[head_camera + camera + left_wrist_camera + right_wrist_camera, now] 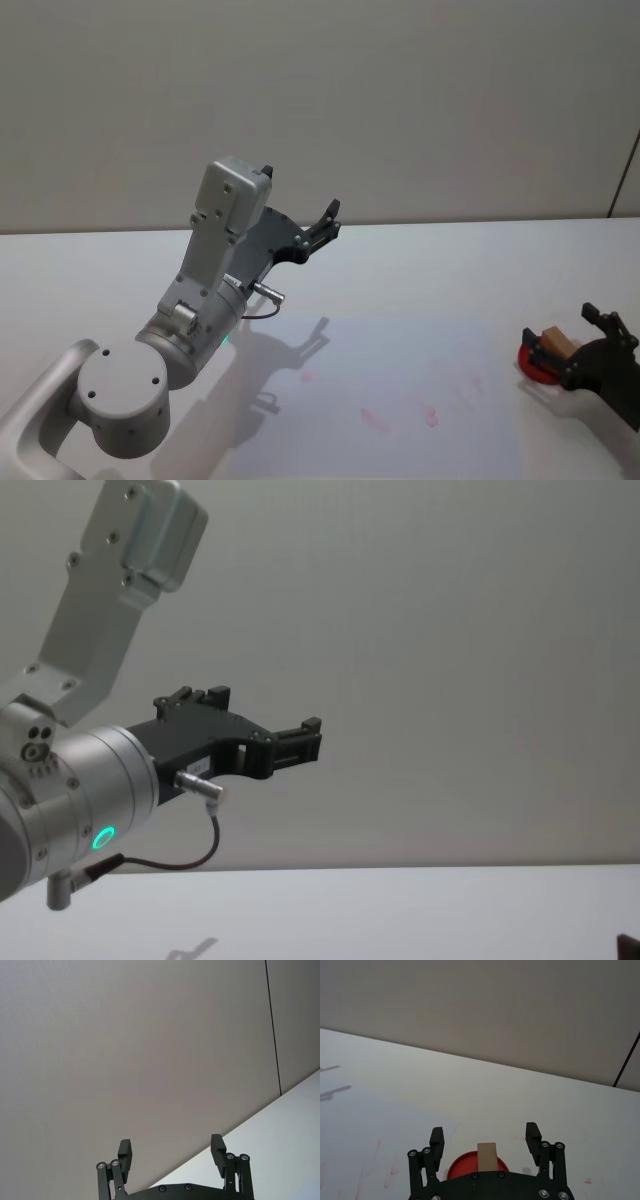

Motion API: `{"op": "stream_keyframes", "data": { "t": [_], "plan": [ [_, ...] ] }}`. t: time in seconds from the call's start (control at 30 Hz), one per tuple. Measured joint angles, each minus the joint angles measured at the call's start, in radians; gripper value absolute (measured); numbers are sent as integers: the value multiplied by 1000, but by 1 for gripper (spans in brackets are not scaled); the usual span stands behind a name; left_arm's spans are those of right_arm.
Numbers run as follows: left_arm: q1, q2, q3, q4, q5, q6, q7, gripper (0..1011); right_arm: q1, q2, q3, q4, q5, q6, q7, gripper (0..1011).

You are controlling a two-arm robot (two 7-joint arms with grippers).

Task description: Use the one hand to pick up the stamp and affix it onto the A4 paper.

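A plain grey wall (400, 100) backs a white table (450, 270), and on that table, toward the robot's right, stands the one stamp (548, 352): a round red base with a single pale wooden block handle rising from it. It sits just off the right edge of the one A4 paper (400, 400), a pale sheet lying flat in front of the robot and bearing several faint red marks near its middle. The right gripper (592, 340) is low at the stamp, its two black fingers (533, 1136) spread wide apart, one on either side of the handle without touching it; in the right wrist view the red base and wooden handle (487, 1156) lie centred between them, so the claw is released and grasps nothing. The left gripper (327, 222) is raised well above the table on the robot's left, far from stamp and paper, pointing toward the wall; its two fingers (125, 1152) also stand apart, released and empty. A thin cable (190, 855) loops beneath its wrist.
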Motion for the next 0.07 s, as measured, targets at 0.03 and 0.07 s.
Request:
{"op": "stream_keyframes", "data": {
  "t": [0.03, 0.07],
  "plan": [
    [0, 0, 0, 0, 0, 0, 0, 1001, -1, 0, 0, -4, 2, 0, -3, 1001],
    [0, 0, 0, 0, 0, 0, 0, 1001, -3, 0, 1, -9, 5, 0, -7, 1001]
  ]
}}
